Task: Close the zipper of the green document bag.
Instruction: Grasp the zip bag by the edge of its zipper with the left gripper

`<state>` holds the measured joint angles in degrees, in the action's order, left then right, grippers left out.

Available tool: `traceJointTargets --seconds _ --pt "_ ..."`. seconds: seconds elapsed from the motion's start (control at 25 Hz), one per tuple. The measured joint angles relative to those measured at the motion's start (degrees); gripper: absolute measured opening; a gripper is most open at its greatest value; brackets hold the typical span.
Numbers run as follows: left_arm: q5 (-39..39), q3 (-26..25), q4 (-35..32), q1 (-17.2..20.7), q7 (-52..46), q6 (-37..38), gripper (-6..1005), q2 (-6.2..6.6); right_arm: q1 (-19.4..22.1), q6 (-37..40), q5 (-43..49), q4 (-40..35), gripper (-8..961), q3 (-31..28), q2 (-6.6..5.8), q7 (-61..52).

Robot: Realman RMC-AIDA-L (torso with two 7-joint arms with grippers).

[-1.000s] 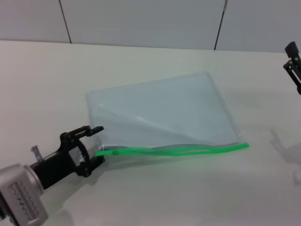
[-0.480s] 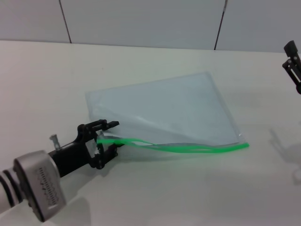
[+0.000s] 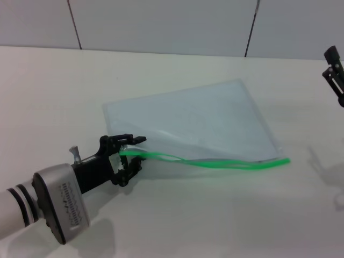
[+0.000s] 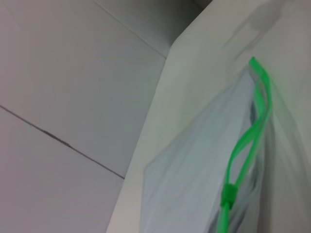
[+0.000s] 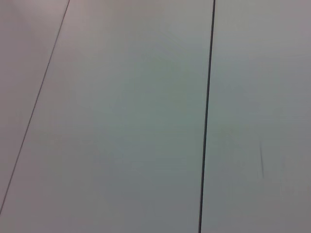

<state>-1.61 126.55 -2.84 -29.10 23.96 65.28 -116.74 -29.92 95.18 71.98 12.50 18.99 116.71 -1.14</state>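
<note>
Green document bag (image 3: 199, 121) is lying flat on the white table (image 3: 54, 91), and it is sitting a little farther to the right than it was a moment ago. Its left edge is now farther from the table's left side. The left end effector (image 3: 133, 152) is also sitting farther right and closer to the bag than before, and more of its silver arm is showing in the head view.

Going from left to right, the left end effector is coming in low from the near left corner. Its black fingers (image 3: 134, 140) are sitting on both sides of the left end of the zipper (image 3: 215, 163), one above the green strip and one below it. They are partly closed around the strip, but I cannot tell if they are really pinching it. The zipper is running to the right along the near edge of the bag, wavy and a bit lifted. In the left wrist view a small green slider tab (image 4: 228, 195) is showing on the strip.

Far to the right, well apart from the bag, the right end effector (image 3: 334, 75) is hanging at the edge of the head view. It is open.
</note>
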Motion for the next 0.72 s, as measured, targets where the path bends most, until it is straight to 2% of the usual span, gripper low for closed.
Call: traceJointTargets --seconds 0.28,0.72 --pt "0.74 -0.67 -0.28 0.05 0.75 0.19 217 -0.03 -0.41 0.00 0.00 -0.02 861 2.60 0.02 1.79" --pt "3.02 -0.79 -1.61 0.00 0.81 0.25 104 -0.06 -4.10 -4.15 1.95 0.15 861 7.40 0.03 4.52"
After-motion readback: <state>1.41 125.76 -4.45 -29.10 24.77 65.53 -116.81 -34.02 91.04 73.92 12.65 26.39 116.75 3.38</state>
